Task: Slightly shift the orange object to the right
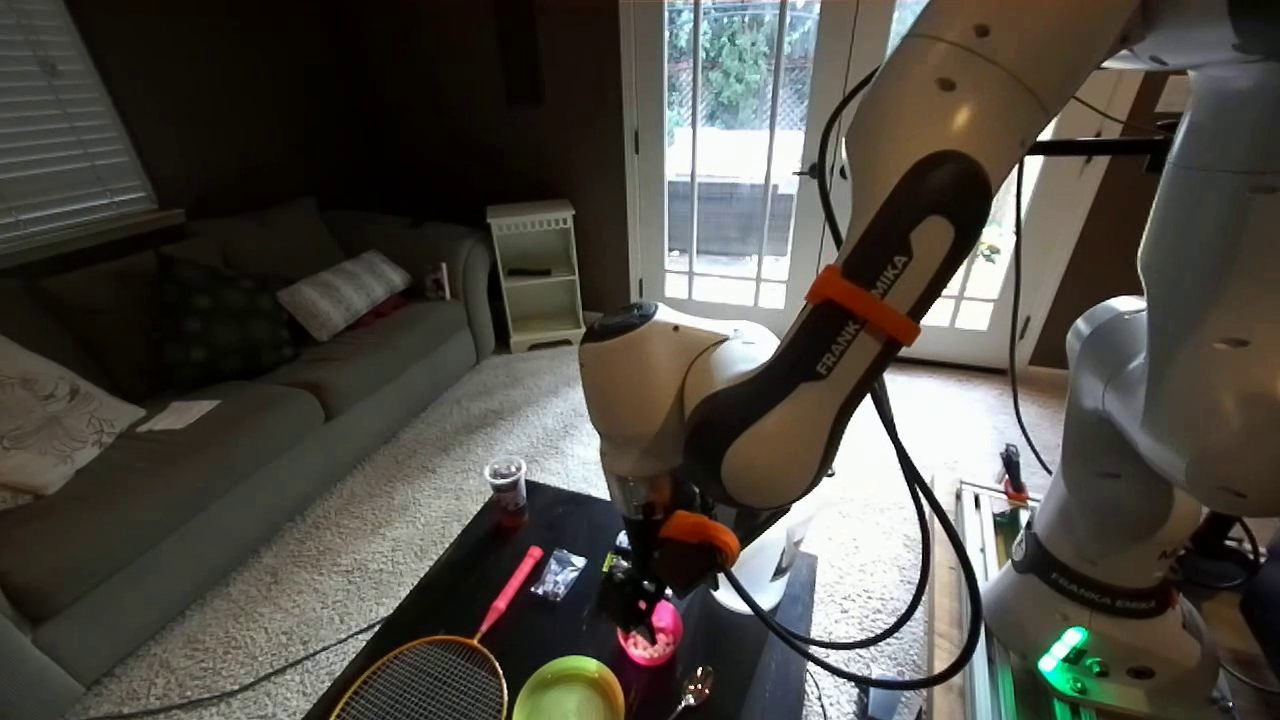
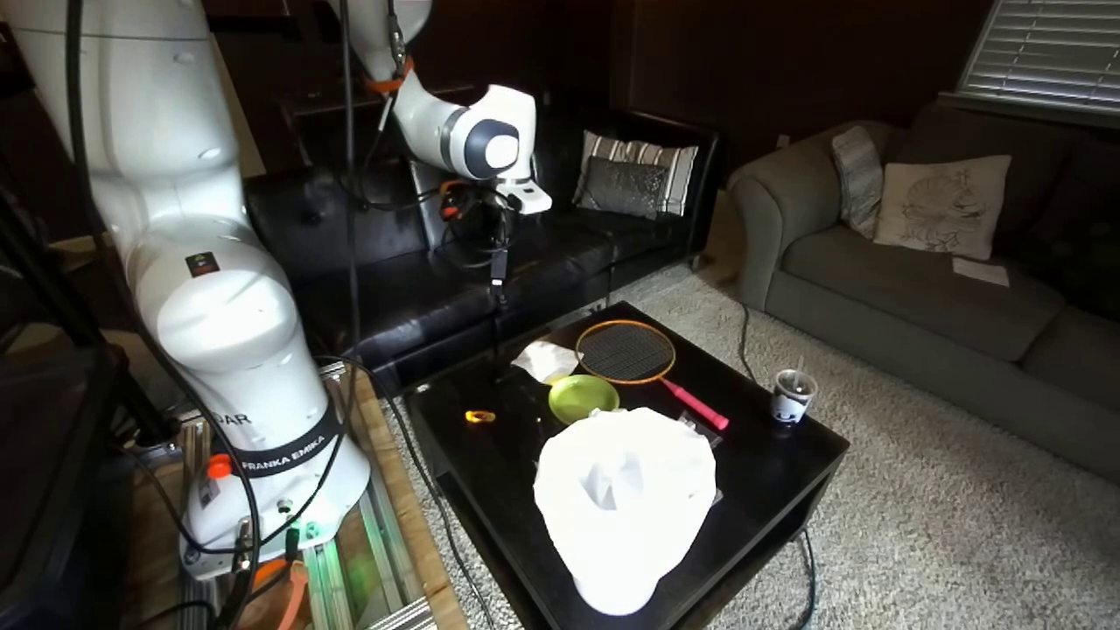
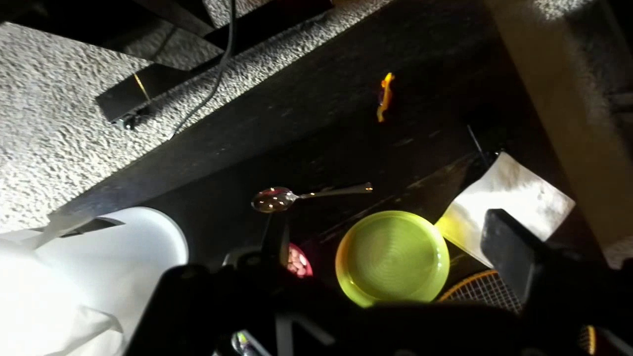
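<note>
The orange object is a small, elongated yellow-orange item with a darker part. It lies on the black table, near the edge by the robot base. In the wrist view the orange object is in the upper right half, apart from the other things. It does not show in the remaining exterior view. My gripper is open and empty, its fingers wide apart above the green bowl. In an exterior view the gripper hangs well above the table, and it also shows in an exterior view.
A spoon and a pink bowl of small pieces lie near the green bowl. A racket, white paper, a tall white bag-lined bin and a clear cup also stand or lie on the table.
</note>
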You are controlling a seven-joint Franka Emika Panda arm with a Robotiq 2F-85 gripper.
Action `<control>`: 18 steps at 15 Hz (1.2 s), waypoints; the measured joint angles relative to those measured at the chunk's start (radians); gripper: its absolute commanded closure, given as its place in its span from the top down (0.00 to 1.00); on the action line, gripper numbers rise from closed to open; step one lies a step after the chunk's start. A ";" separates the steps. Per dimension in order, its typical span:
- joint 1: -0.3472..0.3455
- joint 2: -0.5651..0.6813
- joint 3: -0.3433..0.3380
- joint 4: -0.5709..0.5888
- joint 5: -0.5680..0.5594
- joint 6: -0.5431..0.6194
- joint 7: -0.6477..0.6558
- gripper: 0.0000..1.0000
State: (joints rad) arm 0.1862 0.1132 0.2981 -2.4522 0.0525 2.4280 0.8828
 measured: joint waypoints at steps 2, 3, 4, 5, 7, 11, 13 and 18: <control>0.018 0.016 -0.010 0.004 0.000 0.010 0.000 1.00; 0.019 0.014 -0.015 0.003 0.000 0.010 0.000 1.00; 0.019 0.013 -0.021 0.003 0.000 0.010 -0.001 1.00; 0.019 0.012 -0.023 0.003 0.000 0.010 -0.001 1.00; 0.019 0.012 -0.024 0.003 0.000 0.009 -0.001 1.00; 0.029 0.014 -0.038 -0.025 0.037 0.009 0.036 1.00; 0.041 0.018 -0.037 -0.050 0.112 0.013 0.058 1.00; 0.097 0.054 -0.010 -0.104 0.298 0.107 0.152 1.00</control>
State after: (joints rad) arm 0.2831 0.1670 0.2879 -2.5559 0.3510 2.5353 1.0346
